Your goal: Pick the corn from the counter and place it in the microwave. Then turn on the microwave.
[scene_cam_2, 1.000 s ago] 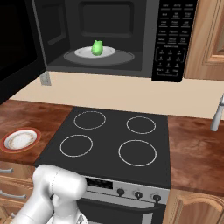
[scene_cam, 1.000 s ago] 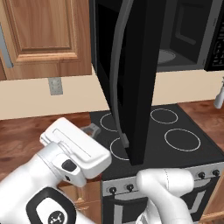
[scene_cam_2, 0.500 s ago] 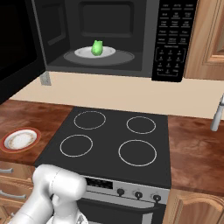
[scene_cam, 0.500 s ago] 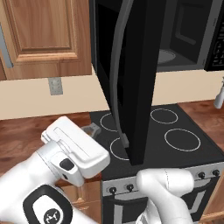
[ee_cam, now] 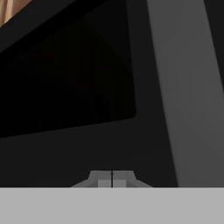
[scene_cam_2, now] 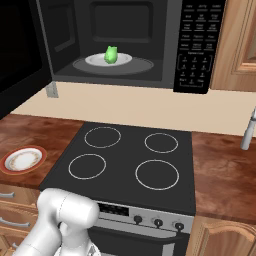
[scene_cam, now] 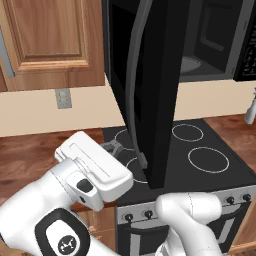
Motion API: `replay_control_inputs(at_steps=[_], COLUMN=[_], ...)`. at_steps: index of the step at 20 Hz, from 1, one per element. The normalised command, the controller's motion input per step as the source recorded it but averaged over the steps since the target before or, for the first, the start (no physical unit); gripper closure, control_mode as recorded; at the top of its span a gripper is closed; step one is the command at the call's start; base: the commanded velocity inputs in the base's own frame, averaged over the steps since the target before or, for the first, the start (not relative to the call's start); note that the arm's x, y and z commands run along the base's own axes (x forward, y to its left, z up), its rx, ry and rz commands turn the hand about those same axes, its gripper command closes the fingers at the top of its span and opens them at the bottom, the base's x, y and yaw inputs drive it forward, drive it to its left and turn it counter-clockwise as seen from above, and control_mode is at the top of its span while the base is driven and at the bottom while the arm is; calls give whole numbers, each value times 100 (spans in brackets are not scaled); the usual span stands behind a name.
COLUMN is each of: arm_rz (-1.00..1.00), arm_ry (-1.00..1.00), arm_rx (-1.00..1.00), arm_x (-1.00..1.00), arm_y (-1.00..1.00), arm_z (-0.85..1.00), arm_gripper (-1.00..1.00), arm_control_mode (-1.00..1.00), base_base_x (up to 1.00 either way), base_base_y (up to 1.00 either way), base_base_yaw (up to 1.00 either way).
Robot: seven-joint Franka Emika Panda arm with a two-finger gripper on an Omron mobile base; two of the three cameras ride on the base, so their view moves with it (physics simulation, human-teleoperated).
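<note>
End effector (ee_cam: 112,179) is seen pressed shut, fingertips touching, nothing held. It is pointed at the outer face of the open microwave door (scene_cam: 160,100), close up against the dark panel beside the grey handle (scene_cam: 134,85). In the left base view the hand sits low, just left of the door's bottom edge, over the stove (scene_cam_2: 135,165). Door is swung wide, edge-on to the arm, standing between the hand and the oven cavity. The plate (scene_cam_2: 21,160) is left on the tabletop (scene_cam_2: 30,135), well apart. Further back, corn (scene_cam_2: 110,54) is already set upright on a white plate on the turntable inside the microwave (scene_cam_2: 125,45), tip up. So placing is judged done; door closing comes next, then the button panel (scene_cam_2: 197,45). Key relation: door face lies directly ahead of the shut fingers, cavity off to the right, so a push toward the right would be needed to swing it closed.
</note>
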Motion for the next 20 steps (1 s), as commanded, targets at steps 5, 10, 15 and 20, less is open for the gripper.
replay_control_inputs(at_steps=[5,10,15,20], arm_rz=[0,0,0,0], arm_ry=[0,0,0,0], arm_rx=[-1,0,0,0], arm_x=[1,0,0,0], arm_y=[-26,-33,-33,-32], arm_z=[-1,0,0,0], arm_gripper=[100,100,100,100], arm_control_mode=[-100,-100,-100,-100], base_base_x=[0,0,0,0], base_base_y=[0,0,0,0], base_base_yaw=[0,0,0,0])
